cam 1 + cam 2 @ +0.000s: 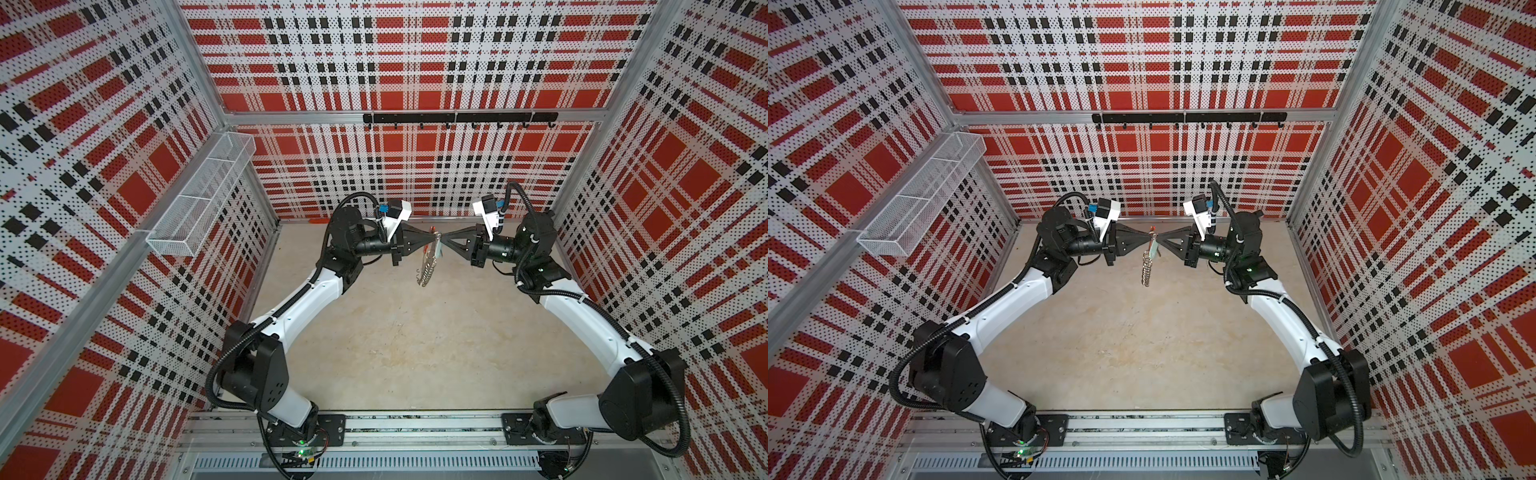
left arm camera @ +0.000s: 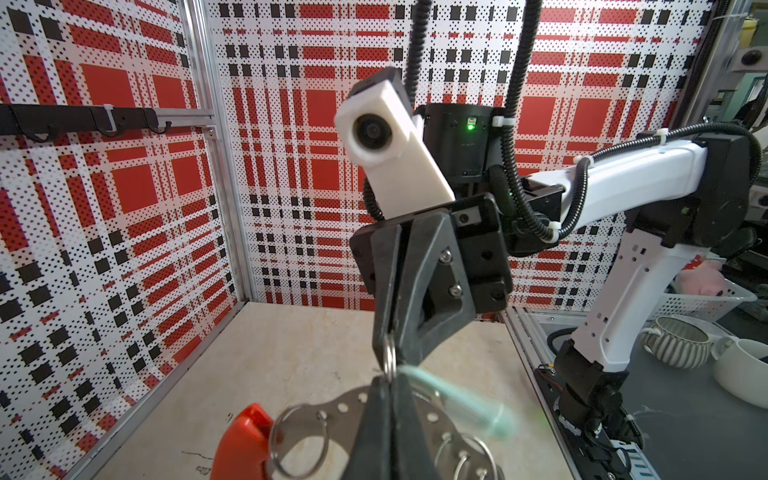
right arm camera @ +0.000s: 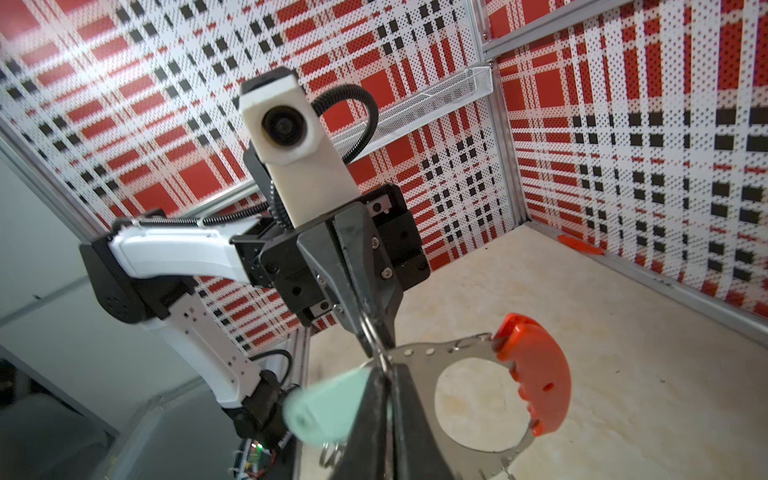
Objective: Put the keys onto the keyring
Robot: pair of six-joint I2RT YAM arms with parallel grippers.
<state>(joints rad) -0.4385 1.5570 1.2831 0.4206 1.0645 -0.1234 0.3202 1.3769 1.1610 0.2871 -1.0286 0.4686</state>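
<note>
- The keyring (image 3: 436, 353) hangs in mid-air over the far middle of the table, clear of its surface, between the tips of the two grippers. It is a flat, perforated metal hoop, seen nearly edge-on in both top views.
- Its red plastic section (image 3: 536, 374) curves along one side of the hoop. Small wire loops (image 1: 1146, 274) dangle in a bunch from holes along the lower rim.
- The keys (image 3: 332, 405) show only as a pale teal tag, blurred, lying right against the hoop's rim at the spot where the grippers meet. The metal key itself cannot be made out.
- The left gripper (image 2: 386, 390) is closed, its jaws clamped on the hoop's rim, and the hoop hangs down from that grip.
- The right gripper (image 2: 388, 353) is closed too. Its tips pinch a thin metal ring (image 2: 389, 362) that stands edge-on at the rim. Whether this ring belongs to the tag or to the hoop cannot be told.
- The two grippers point straight at each other, tip almost against tip. Both arms reach up and inward from the rail at the near edge.
- The table (image 1: 395, 353) is a pale, stone-look surface.
- Perforated walls in red, black and white plaid enclose it. A white mesh basket (image 1: 199, 187) is fixed to the left wall, and a black hook rail (image 1: 457, 118) runs along the back wall.
- In the left wrist view, a striped bowl (image 2: 675, 347) and a white mug (image 2: 744, 370) stand outside the enclosure, beyond the right arm's base.
</note>
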